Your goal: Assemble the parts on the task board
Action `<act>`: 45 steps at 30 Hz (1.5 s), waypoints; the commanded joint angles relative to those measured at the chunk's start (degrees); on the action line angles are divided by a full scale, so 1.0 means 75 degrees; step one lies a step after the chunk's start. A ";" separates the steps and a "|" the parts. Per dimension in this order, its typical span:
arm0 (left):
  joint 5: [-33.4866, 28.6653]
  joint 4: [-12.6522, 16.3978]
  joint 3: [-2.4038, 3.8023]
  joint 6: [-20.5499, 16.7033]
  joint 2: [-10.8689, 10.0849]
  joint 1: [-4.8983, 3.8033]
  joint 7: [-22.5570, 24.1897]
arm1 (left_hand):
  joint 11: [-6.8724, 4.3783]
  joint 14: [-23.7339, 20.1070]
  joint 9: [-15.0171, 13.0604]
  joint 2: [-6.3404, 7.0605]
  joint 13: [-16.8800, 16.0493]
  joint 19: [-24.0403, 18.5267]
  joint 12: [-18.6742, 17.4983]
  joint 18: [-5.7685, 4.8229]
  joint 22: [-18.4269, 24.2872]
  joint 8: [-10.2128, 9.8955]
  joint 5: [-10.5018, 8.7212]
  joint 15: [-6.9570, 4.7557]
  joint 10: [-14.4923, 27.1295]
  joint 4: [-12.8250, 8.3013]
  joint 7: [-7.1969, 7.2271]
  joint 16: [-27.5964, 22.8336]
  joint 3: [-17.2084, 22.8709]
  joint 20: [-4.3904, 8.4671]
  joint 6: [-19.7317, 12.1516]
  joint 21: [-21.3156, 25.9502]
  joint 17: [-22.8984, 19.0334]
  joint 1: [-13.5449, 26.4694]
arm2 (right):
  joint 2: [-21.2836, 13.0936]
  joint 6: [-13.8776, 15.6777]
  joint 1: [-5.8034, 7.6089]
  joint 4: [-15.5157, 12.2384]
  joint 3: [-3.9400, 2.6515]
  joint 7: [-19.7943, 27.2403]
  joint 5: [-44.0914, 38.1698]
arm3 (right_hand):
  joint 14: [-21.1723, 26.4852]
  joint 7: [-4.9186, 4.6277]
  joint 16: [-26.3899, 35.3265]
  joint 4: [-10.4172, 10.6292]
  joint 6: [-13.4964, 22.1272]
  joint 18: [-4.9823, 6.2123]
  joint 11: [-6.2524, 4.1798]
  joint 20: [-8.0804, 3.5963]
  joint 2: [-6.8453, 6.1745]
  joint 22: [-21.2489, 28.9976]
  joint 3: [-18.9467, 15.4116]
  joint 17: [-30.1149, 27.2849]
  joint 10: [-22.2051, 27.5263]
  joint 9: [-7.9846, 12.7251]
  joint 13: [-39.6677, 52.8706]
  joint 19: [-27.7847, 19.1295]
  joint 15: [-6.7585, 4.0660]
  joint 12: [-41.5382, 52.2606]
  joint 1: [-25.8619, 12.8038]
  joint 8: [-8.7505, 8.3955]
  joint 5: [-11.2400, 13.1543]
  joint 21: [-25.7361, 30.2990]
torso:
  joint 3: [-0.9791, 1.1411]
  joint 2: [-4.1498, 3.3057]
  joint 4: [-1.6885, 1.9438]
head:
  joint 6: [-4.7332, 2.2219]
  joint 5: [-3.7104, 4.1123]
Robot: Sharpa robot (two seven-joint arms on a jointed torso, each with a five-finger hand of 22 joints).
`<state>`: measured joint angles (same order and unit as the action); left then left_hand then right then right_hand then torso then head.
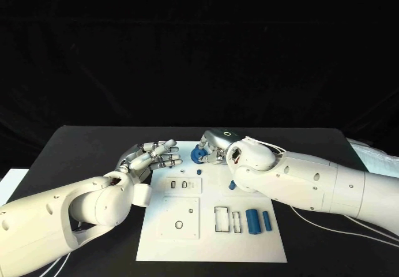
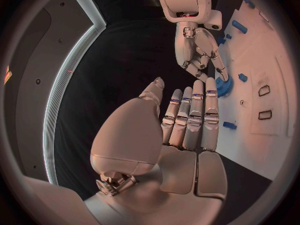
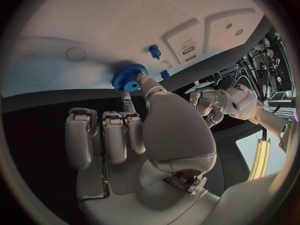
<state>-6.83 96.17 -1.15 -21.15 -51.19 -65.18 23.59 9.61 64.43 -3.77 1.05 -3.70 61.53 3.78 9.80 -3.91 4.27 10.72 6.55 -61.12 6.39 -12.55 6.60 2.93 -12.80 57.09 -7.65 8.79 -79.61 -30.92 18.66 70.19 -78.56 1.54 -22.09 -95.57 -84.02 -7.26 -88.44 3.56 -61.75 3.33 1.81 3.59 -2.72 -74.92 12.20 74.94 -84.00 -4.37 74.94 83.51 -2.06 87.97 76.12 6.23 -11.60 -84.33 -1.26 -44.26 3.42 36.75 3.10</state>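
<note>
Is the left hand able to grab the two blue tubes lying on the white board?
Probably not easily. The two blue tubes lie on the task board's far side from the left hand, with the right arm just above them.

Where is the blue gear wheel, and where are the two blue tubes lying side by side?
blue gear [image 3: 130,78], right wrist view, on its toothed face, at the right hand [image 3: 150,130] fingertips.
blue tubes [image 1: 252,221], head view, middle of the thicker tube, lying on the task board [image 1: 249,248].

Right hand [image 3: 134,135] pinches a blue gear [image 3: 129,77] over the task board [image 3: 94,30].
</note>
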 commanded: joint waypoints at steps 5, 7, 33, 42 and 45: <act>-0.0008 0.0021 0.0006 0.0100 0.0019 -0.0007 0.0053 | 0.0011 0.0009 0.0001 -0.0067 -0.0012 0.0042 -0.0012 0.0087 0.0009 -0.0052 -0.0052 0.0045 0.0037 -0.0045 -0.0028 -0.0034 0.0019 -0.0017 -0.0017 0.0039 0.0011 -0.0008 | 0.0229 0.0005 -0.0048 0.0258 0.0031 0.0032 -0.0094 | -0.0702 0.0119 -0.0039 -0.0010 -0.0194 -0.0080 -0.0030 0.0013 -0.0008 -0.0234 0.0058 0.1515 -0.0673 -0.0065 0.1832 0.0045 -0.0049 0.0028 -0.0087 0.0013 -0.0043 -0.0050 | 0.0001 -0.0001 -0.0002 | 0.0026 -0.0022; -0.0008 0.0021 0.0006 0.0101 0.0021 -0.0007 0.0051 | 0.0011 0.0009 0.0001 -0.0067 -0.0012 0.0042 -0.0012 0.0087 0.0009 -0.0052 -0.0052 0.0045 0.0037 -0.0045 -0.0028 -0.0034 0.0019 -0.0017 -0.0017 0.0039 0.0011 -0.0008 | 0.0270 -0.0009 -0.0056 0.0294 0.0035 0.0050 -0.0074 | -0.0700 0.0109 -0.0037 -0.0004 -0.0167 -0.0081 -0.0023 0.0015 -0.0030 -0.0237 0.0065 0.1510 -0.0665 -0.0055 0.1822 0.0046 -0.0044 0.0013 -0.0122 -0.0010 -0.0036 -0.0051 | 0.0006 0.0004 -0.0012 | 0.0045 -0.0035; -0.0008 0.0014 0.0006 0.0110 0.0013 -0.0007 0.0013 | 0.0011 0.0010 0.0002 -0.0075 -0.0011 0.0048 -0.0014 0.0087 0.0009 -0.0054 -0.0053 0.0045 0.0041 -0.0068 -0.0027 -0.0046 0.0020 -0.0016 -0.0020 0.0052 0.0017 -0.0022 | 0.0245 0.0317 -0.0071 0.0299 0.0051 0.0264 0.0189 | -0.0688 -0.0228 -0.0016 0.0532 0.0913 -0.0086 0.0292 0.0278 -0.0421 -0.0284 -0.0312 0.1457 -0.0470 0.0065 0.1593 0.0046 0.0235 -0.0353 -0.0797 -0.0339 0.0438 -0.0070 | 0.0007 0.0016 -0.0023 | 0.0056 -0.0020; -0.0008 0.0009 0.0005 0.0137 -0.0023 -0.0007 0.0017 | 0.0011 0.0010 0.0002 -0.0075 -0.0011 0.0048 -0.0014 0.0087 0.0009 -0.0054 -0.0053 0.0045 0.0041 -0.0068 -0.0027 -0.0046 0.0020 -0.0016 -0.0020 0.0052 0.0017 -0.0022 | -0.0912 0.0906 0.0002 -0.0670 -0.0001 0.0673 0.0816 | -0.0677 -0.0193 0.0002 0.0528 0.0759 -0.0083 0.0260 0.0268 -0.0365 -0.0277 -0.0278 0.1407 -0.0473 0.0041 0.1598 0.0038 0.0213 -0.0353 -0.0638 -0.0307 0.0120 -0.0070 | 0.0009 0.0052 -0.0097 | 0.0044 -0.0019; -0.0007 0.0010 0.0004 0.0157 -0.0041 -0.0007 0.0020 | 0.0011 0.0010 0.0002 -0.0075 -0.0011 0.0048 -0.0014 0.0087 0.0009 -0.0054 -0.0053 0.0045 0.0041 -0.0068 -0.0027 -0.0046 0.0020 -0.0016 -0.0020 0.0052 0.0017 -0.0022 | -0.1575 0.0789 0.0091 -0.1029 -0.0016 0.1102 0.1430 | -0.0673 -0.0185 0.0008 0.0453 0.0720 -0.0081 0.0250 0.0260 -0.0378 -0.0269 -0.0257 0.1391 -0.0458 0.0040 0.1583 0.0031 0.0205 -0.0379 -0.0521 -0.0310 0.0121 -0.0065 | 0.0011 0.0079 -0.0160 | 0.0047 -0.0047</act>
<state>-6.83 96.15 -1.16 -21.08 -51.54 -65.17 23.44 9.61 64.43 -3.77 1.06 -3.70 61.53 3.78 9.80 -3.91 4.07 10.54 6.55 -61.12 6.21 -12.55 6.61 3.12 -12.80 57.09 -7.65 8.85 -79.60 -42.20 23.40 70.76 -85.73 1.44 -18.02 -90.11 -84.02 -8.75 -88.44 7.13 -55.93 3.47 3.66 5.15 -5.68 -74.95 10.21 74.91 -83.99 -3.99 74.91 83.79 -0.61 85.35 71.75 3.61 -10.54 -84.55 -1.19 -43.88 2.74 37.08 2.93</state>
